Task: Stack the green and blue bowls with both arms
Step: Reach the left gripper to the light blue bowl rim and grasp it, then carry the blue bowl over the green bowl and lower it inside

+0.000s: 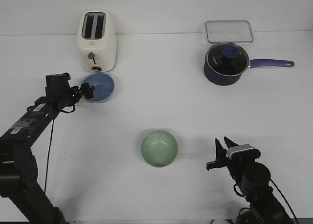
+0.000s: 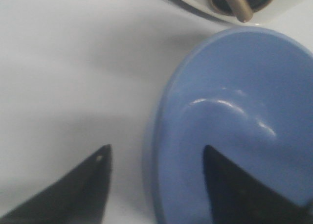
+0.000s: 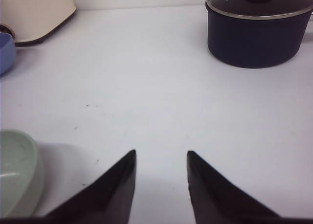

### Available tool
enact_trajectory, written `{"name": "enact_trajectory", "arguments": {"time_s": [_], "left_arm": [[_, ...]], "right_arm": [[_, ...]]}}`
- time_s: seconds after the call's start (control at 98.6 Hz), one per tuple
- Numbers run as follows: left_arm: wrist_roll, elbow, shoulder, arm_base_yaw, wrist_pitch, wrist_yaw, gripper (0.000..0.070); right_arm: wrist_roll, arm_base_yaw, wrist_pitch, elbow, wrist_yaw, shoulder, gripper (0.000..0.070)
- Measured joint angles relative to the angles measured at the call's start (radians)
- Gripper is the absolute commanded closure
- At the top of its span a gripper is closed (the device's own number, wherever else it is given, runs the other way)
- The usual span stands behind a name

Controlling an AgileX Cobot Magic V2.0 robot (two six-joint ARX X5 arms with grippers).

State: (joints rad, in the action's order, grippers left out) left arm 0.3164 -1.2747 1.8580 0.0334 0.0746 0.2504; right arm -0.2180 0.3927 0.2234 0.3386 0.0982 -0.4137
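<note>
On the white table, the left gripper reached to the near-left rim of the blue bowl, which sat just in front of the cream toaster. The green bowl stood alone near the middle front. The right gripper hovered beside it, apart, fingers spread. Far right stood a navy saucepan with a clear container behind it.

On the surface, a toaster stands at ten o'clock with one bowl just in front of it. A lidded saucepan sits at two o'clock, a flat container directly behind it. A second bowl lies near centre, toward six o'clock, well apart from the first.
</note>
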Motion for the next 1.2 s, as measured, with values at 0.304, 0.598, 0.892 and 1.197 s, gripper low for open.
{"name": "enact_trajectory", "arguments": {"time_s": [0.304,0.598,0.892,1.197], "left_arm": [[-0.005,-0.002,-0.027,-0.007,0.046,0.069,0.0685],[-0.102,0.071,-0.374,-0.157,0.258,0.239,0.0685],[-0.1,0.221,-0.463,-0.42,0.237,0.25,0.0685],[-0.093,0.229,-0.4,-0.604,0.109,0.136,0.0684]], "right_arm": [[0.0,0.0,0.004,0.0,0.0,0.0,0.0494],[-0.001,0.0,0.004,0.0,0.0,0.0,0.0494],[-0.003,0.0,0.004,0.0,0.0,0.0,0.0494],[-0.008,0.0,0.005,0.0,0.0,0.0,0.0494]]}}
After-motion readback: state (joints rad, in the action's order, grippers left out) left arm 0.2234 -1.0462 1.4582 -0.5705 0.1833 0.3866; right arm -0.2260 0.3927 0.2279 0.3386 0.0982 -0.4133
